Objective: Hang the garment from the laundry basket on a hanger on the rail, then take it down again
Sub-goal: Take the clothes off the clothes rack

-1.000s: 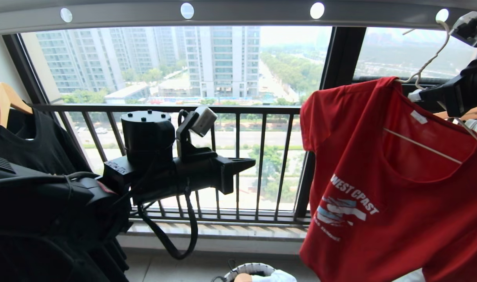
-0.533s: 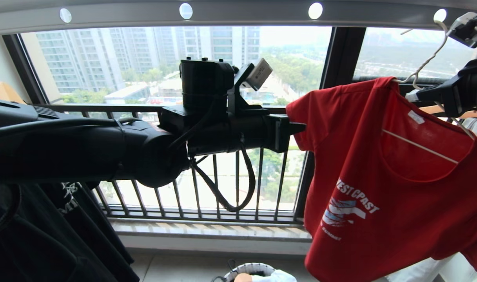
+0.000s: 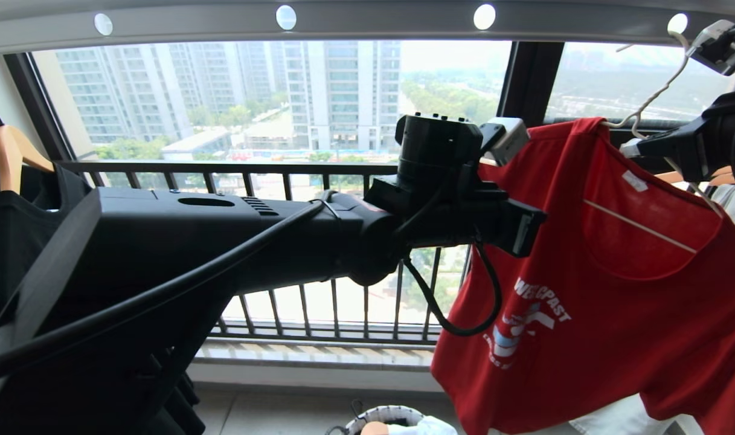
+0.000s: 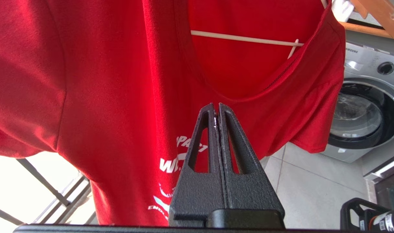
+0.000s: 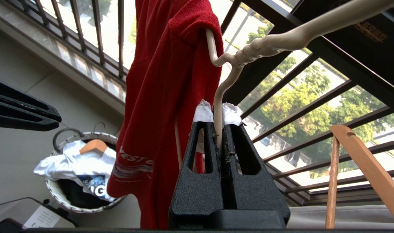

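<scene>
The right claw (image 5: 218,137) is clamped on the hanger (image 5: 216,116), gripping the wire just below its twisted neck. The garment (image 3: 584,314) hangs on that hanger, draped below and beside the right claw, under the rail (image 3: 367,21). The left claw (image 4: 217,111) is fully closed with nothing between its fingers; its tips point at the garment's chest, just below the neckline. The laundry basket (image 5: 59,194) stands on the floor, well below both claws.

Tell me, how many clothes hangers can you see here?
4: a wire hanger inside the red T-shirt, a wooden one far left, another behind the shirt, one in the basket. More may be hidden.
</scene>
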`<state>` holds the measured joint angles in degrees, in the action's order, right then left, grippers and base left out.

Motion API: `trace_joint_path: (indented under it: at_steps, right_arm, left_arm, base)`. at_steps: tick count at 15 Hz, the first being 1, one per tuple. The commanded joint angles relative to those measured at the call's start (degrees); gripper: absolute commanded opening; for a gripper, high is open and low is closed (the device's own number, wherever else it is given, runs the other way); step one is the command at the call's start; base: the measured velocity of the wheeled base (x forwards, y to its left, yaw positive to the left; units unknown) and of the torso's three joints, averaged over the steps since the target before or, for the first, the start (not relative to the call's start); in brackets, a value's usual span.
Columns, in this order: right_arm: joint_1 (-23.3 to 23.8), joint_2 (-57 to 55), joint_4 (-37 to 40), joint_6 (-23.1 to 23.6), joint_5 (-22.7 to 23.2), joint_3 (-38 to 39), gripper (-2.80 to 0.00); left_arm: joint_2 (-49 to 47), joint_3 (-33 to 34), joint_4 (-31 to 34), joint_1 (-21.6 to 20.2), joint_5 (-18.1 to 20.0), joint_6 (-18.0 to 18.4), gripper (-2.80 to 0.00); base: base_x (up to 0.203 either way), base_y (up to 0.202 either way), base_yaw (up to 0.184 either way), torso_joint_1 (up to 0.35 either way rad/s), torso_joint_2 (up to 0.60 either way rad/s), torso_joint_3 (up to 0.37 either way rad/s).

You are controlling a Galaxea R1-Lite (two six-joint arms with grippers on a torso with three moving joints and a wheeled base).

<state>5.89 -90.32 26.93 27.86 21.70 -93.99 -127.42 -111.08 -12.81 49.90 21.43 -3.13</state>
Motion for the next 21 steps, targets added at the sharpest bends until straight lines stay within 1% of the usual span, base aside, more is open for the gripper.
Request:
trace_joint_path:
  at_steps: [1,2,3,6,8,10,12,14,16,18,19,21]
  right_arm:
    - [-0.09,-0.08,0.32,0.18,0.18,0.3,-2.8]
    - [-0.18,-0.12,0.32,0.18,0.27,0.3,-2.8]
    - [-0.27,-0.12,0.33,0.17,0.27,0.31,-2.8]
    - [-1.67,0.61,0.48,0.09,0.27,1.25,-2.8]
    - [-2.74,1.13,0.5,0.09,0.27,1.62,-2.8]
    - [-3.7,1.73,0.5,0.09,0.27,1.96,-2.8]
    - [-4.45,1.99,0.5,0.09,0.27,2.02,-2.8]
    - [-5.45,2.69,0.57,0.0,0.18,2.58,-2.8]
    - [-6.37,3.2,0.58,-0.03,0.08,2.58,-2.8]
    - [-7.0,3.66,1.58,0.0,-0.06,2.51,-2.8]
    - [-7.11,3.89,1.68,0.0,-0.08,2.5,-2.8]
    - [-7.2,4.11,1.81,0.0,-0.08,2.5,-2.8]
  left_arm:
    - [-4.29,-0.63,-5.72,0.42,-1.82,0.95,-2.8]
    - [-4.72,-0.63,-7.03,0.87,-4.38,1.01,-2.8]
    - [-4.85,-0.63,-7.42,1.19,-5.92,1.02,-2.8]
    - [-4.64,-0.63,-11.7,1.6,-7.61,0.95,-2.8]
    - [-3.25,-0.42,-11.93,1.74,-8.89,0.61,-2.8]
    - [-0.49,2.23,-11.7,1.84,-8.99,-0.2,-2.8]
    - [3.42,7.11,-11.93,2.41,-8.96,-0.73,-2.8]
    - [6.5,10.27,-11.15,2.97,-9.0,-0.88,-2.8]
    - [7.78,9.62,-5.85,3.25,-9.19,-0.78,-2.8]
    - [8.9,9.58,-5.48,3.6,-9.29,-0.74,-2.8]
    - [9.62,9.89,-5.32,3.69,-9.36,-0.74,0.0]
    - [10.17,10.3,-5.55,3.98,-10.9,-0.69,0.0]
  base:
    - [0.0,0.0,0.0,0.0,0.0,0.0]
    - [0.0,0.0,0.0,0.0,0.0,0.0]
    - [0.0,0.0,0.0,0.0,0.0,0.0]
    - [0.0,0.0,0.0,0.0,0.0,0.0]
    - [0.0,0.0,0.0,0.0,0.0,0.0]
    - [0.0,0.0,0.0,0.0,0.0,0.0]
    - [0.0,0.0,0.0,0.0,0.0,0.0]
    - [0.0,0.0,0.0,0.0,0.0,0.0]
    - [0.0,0.0,0.0,0.0,0.0,0.0]
    - [0.0,0.0,0.0,0.0,0.0,0.0]
    - [0.0,0.0,0.0,0.0,0.0,0.0]
    - [0.0,0.0,0.0,0.0,0.0,0.0]
